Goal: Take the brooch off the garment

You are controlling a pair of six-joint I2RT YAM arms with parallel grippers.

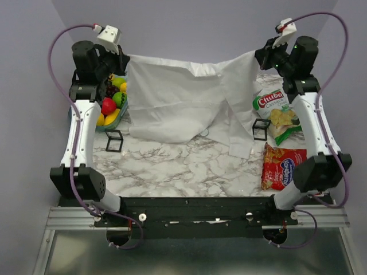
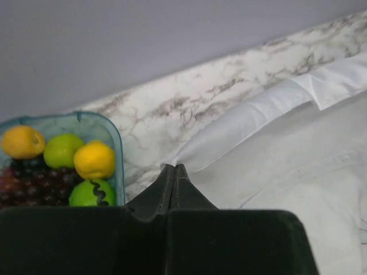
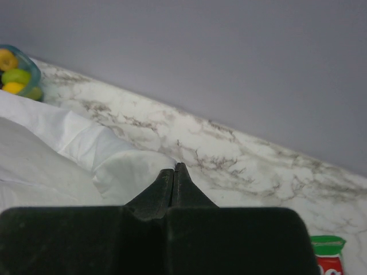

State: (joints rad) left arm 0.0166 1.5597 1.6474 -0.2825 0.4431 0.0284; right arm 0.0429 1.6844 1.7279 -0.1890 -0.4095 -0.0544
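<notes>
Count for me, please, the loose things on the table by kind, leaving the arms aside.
White shirt: 1
Snack bags: 2, the green-and-white bag and the red bag
Black square frames: 2, the left frame and the right frame
Fruit tub: 1
Total: 6

Soft even light, wrist views perhaps slightly blurred
</notes>
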